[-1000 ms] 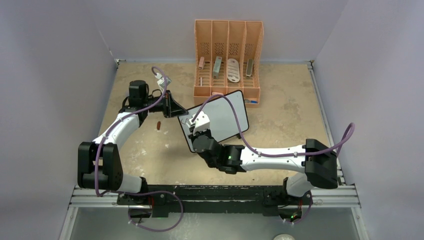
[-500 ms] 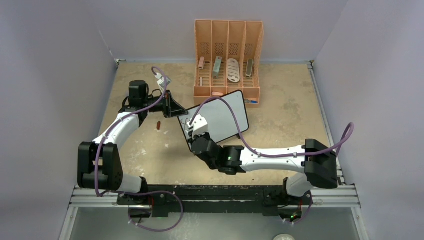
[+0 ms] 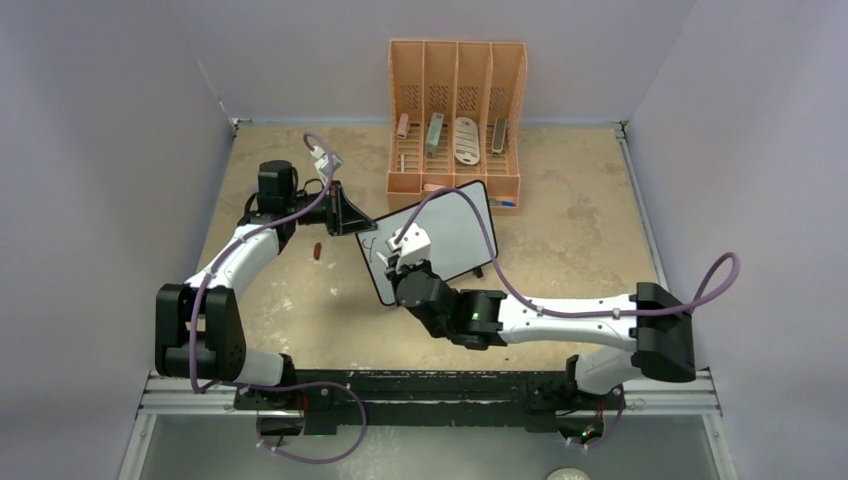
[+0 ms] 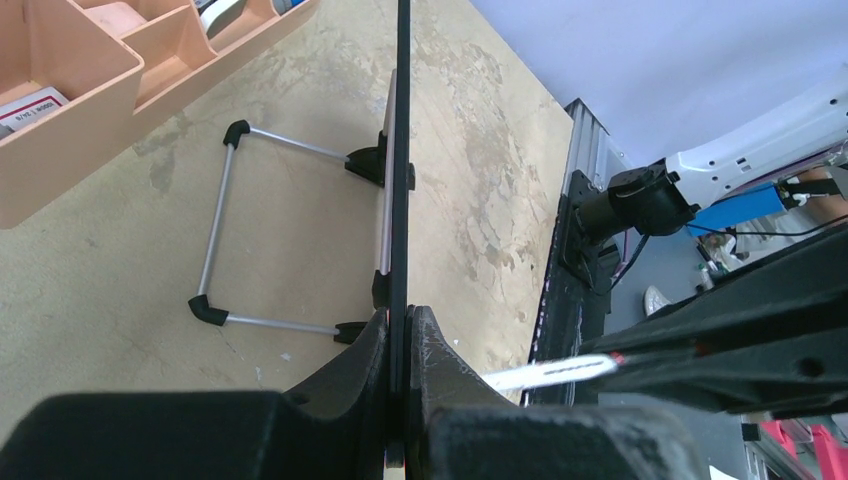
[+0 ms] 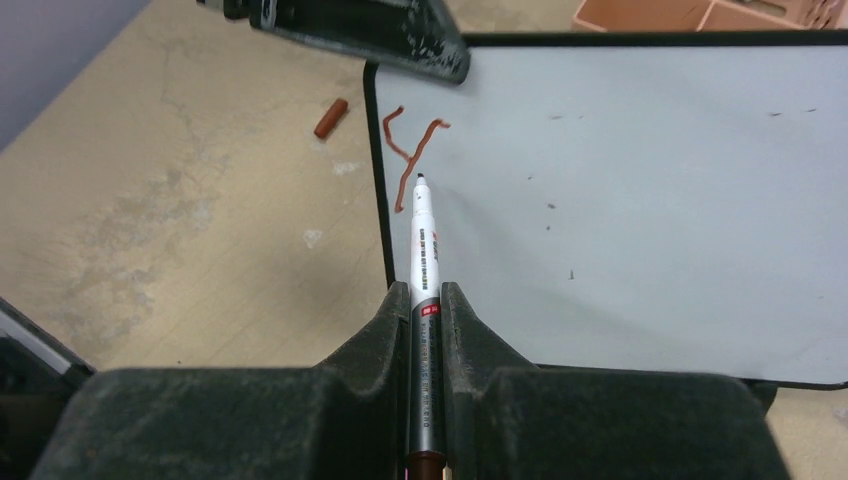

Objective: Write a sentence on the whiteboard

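Right wrist view, right pincer (image 5: 427, 295): clenched on a white marker (image 5: 423, 250), whose barrel lies between the two black fingers and points away at the board.
Marker tip: just right of the tail of the one written letter. I cannot tell whether it touches the surface.
Sentence (image 5: 405, 150): so far only a red-brown "y", close to the board's left frame near its top left corner. By my reading, nearly all of the writing remains.
Whiteboard (image 5: 650, 200): tilted back on a wire stand (image 4: 215, 235) near the middle of the desk (image 3: 560, 230), just in front of the orange organizer (image 3: 455, 110) at the far edge.
Left pincer (image 4: 400, 320): clamped on the board's thin black frame at the top left corner, steadying it.
Marker cap (image 5: 330, 118): lies on the desk, just left of the board.
Risk, pressure: a hard push from the tip could rock the board on its stand or twist it in the single corner grip, skewing the strokes.
Risk, cable: the right arm's purple cable (image 3: 470, 215) arcs across the board face and might smear fresh ink.
Risk, spacing: the first letter hugs the frame, so a leftward drift would run off the board.
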Available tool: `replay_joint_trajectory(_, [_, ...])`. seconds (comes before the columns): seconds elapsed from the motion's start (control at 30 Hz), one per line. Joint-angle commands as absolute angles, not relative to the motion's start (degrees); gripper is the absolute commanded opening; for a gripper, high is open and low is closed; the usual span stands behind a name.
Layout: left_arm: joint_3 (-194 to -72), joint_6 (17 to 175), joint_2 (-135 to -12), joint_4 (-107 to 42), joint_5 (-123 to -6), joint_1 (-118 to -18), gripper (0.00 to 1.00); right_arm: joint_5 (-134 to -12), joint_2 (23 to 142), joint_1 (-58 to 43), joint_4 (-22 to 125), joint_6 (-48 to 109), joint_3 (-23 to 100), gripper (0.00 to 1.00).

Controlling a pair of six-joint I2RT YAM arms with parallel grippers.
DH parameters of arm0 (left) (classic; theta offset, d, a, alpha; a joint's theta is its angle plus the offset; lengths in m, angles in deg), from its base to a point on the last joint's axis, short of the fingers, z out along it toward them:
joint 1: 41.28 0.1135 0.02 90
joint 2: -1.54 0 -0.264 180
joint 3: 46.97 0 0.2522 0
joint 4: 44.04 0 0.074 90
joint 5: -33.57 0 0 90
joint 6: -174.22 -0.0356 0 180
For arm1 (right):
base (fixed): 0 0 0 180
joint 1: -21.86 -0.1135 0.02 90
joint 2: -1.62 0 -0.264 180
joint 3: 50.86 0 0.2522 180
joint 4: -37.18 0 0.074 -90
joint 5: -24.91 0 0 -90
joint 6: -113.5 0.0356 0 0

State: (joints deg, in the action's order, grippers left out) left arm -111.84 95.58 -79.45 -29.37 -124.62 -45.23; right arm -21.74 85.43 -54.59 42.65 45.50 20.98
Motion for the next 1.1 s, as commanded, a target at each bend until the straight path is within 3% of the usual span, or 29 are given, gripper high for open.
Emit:
replay_joint_trajectory(0.0, [-114.0,95.2,-78.8,-30.4,-126.3,-45.7,0.0,-16.6,81.4,-53.8,39.6,45.9,20.1,0.0])
replay_joint_trajectory(1.07, [-114.0,94.9,-78.7,-30.4,-126.2,-45.6,0.0,-17.1,84.7,-52.1,35.2,44.8,21.9,0.0])
